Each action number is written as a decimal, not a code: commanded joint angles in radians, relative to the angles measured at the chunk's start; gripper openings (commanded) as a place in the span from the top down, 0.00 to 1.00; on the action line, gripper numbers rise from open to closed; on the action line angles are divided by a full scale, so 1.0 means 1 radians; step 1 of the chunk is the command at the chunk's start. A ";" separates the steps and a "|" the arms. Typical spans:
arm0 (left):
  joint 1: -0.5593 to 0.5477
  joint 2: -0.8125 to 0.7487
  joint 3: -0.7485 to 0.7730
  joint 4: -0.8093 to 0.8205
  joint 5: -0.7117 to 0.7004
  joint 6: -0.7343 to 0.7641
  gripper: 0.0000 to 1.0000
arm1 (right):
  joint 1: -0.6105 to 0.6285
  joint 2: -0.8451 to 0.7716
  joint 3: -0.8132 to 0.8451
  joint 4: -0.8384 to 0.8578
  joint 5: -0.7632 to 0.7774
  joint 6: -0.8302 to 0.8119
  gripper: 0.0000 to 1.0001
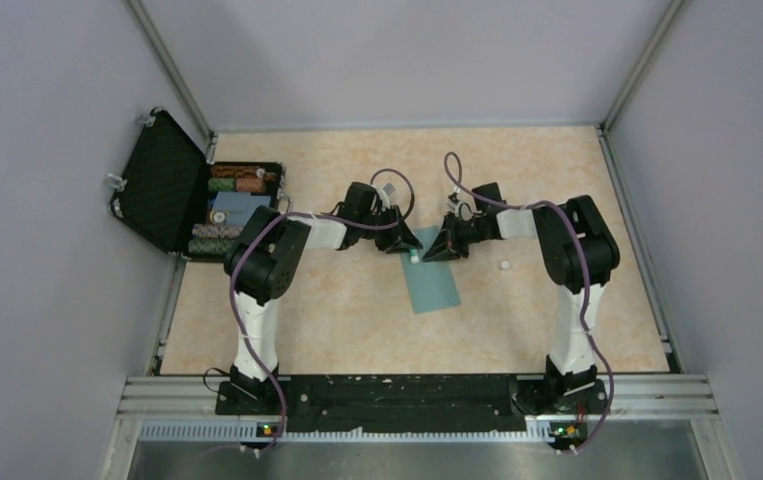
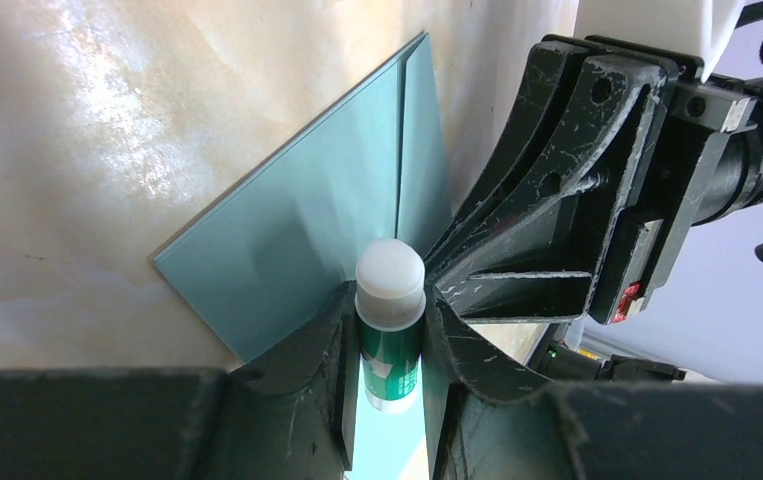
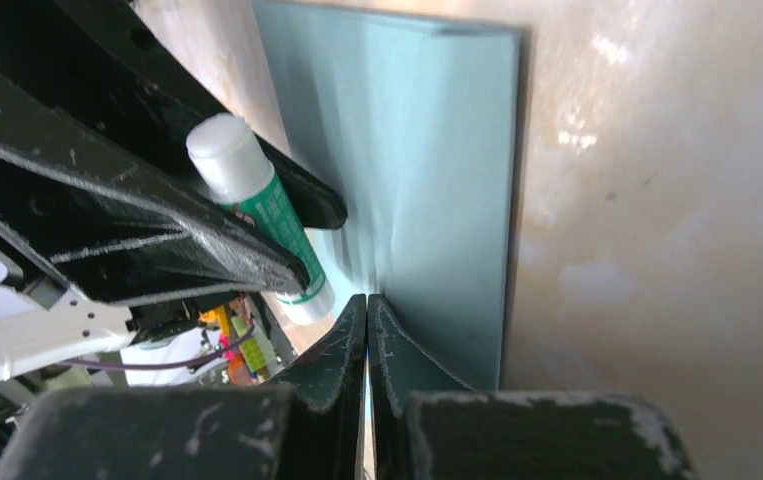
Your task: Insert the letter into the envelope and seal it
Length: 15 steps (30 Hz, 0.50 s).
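Envelope (image 1: 431, 285) lies with left gripper (image 2: 389, 300) clamping glue stick (image 2: 390, 272) over its far edge, right gripper (image 3: 367, 305) closed beside.

Nothing here can be read as a word, number or brand. The glue stick (image 3: 275, 232) has a green label with white print running along its barrel, but in the right wrist view the marks are too blurred to make out as letters. In the left wrist view that label shows only a pale shape on green. The rows of chips (image 1: 235, 183) in the open case (image 1: 162, 180), at the left edge of the desk (image 1: 357, 320) near its far corner, are too small to show any figure.
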 commanded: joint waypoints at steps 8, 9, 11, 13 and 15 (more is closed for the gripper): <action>-0.011 0.022 0.007 -0.114 -0.100 0.041 1.00 | 0.002 -0.065 -0.151 0.016 -0.076 -0.036 1.00; -0.011 0.023 0.008 -0.114 -0.099 0.041 1.00 | 0.002 -0.072 -0.159 0.017 -0.079 -0.034 1.00; -0.011 0.025 0.007 -0.115 -0.097 0.041 1.00 | 0.001 -0.087 -0.173 0.017 -0.076 -0.028 1.00; -0.010 0.024 0.007 -0.117 -0.097 0.042 1.00 | -0.001 -0.095 -0.179 0.028 -0.072 -0.016 1.00; -0.011 0.022 0.006 -0.117 -0.097 0.044 1.00 | -0.003 -0.095 -0.175 0.039 -0.062 -0.004 1.00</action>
